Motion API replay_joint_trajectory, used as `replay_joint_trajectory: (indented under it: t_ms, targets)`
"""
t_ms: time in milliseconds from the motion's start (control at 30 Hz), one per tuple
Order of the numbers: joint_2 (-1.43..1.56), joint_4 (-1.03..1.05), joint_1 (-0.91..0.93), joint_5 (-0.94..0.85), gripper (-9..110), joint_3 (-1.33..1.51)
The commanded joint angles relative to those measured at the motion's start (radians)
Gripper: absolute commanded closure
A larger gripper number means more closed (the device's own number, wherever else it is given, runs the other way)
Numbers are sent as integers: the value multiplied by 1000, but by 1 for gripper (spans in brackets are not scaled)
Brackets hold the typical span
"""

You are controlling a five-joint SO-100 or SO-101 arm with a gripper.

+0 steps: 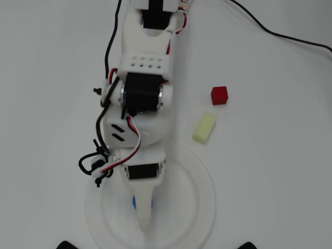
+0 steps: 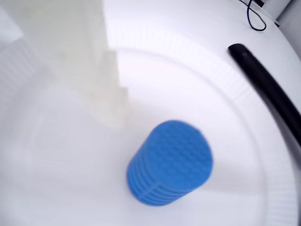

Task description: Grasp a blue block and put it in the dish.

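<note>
In the overhead view, a plain white table (image 1: 270, 171) fills the frame, evenly lit, with a black cable (image 1: 280, 35) curving across its upper right corner. The white arm (image 1: 141, 104) reaches down the middle of the picture. Its claw (image 1: 143, 220) points at the lower edge, over the dish (image 1: 199, 207), a large round white plate that sits at the bottom centre. Only a sliver of the blue block (image 1: 134, 202) shows, peeking out on the left side of the claw's finger, inside the dish. To the right of the arm, out on the bare table, a red cube (image 1: 219, 95) lies near a pale yellow block (image 1: 204, 127); the yellow one is just beyond the rim of the dish. Two dark shapes sit at the bottom edge.

In the wrist view, the blue block (image 2: 170, 162) stands upright on the flat white floor of the dish (image 2: 263, 141), its ribbed side and textured round top clear. One pale finger (image 2: 110, 101) of the claw comes in from the upper left and ends just beside the block, apparently not touching it. The other finger is out of sight, so I cannot tell how wide the claw is. A black bar (image 2: 268, 89) runs along the right, beyond the rim.
</note>
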Motion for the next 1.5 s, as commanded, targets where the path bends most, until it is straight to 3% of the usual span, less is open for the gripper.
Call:
replay_joint_trajectory:
  t_ms: [0, 333, 900, 1267, 1467]
  targets:
    - [91, 80, -15, 18, 58, -61]
    - [394, 331, -67, 25, 56, 57]
    - [1246, 327, -29, 57, 56, 1172]
    - [1816, -5, 2, -5, 57, 1913]
    - [2079, -344, 5, -41, 59, 2372]
